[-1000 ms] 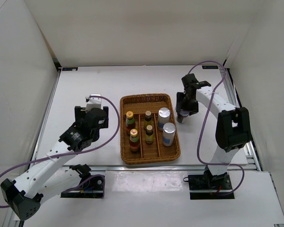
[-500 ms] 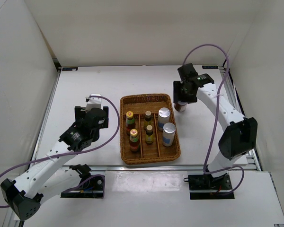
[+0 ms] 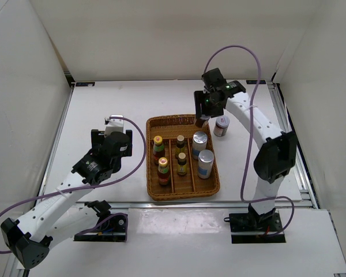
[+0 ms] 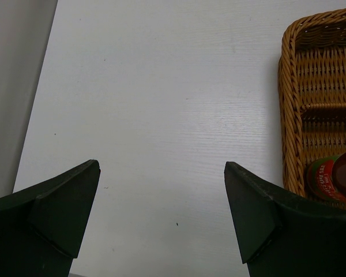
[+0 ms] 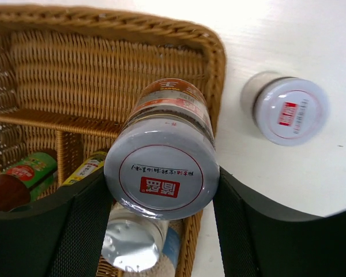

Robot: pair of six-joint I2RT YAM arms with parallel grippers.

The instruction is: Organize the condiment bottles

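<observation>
A short round jar with a smooth white lid [image 5: 161,144] is clamped between the dark jaws of the right gripper [image 5: 160,199], above the far compartment of the brown woven wicker tray [image 5: 216,63]. If it is released off-centre, the ridged rim or the silver-topped shaker [image 5: 132,242] below may be struck and the jar tipped. A second white-lidded jar [image 5: 285,109] stands on the table beside the tray. The left gripper [image 4: 161,167] is held wide, empty.
</observation>
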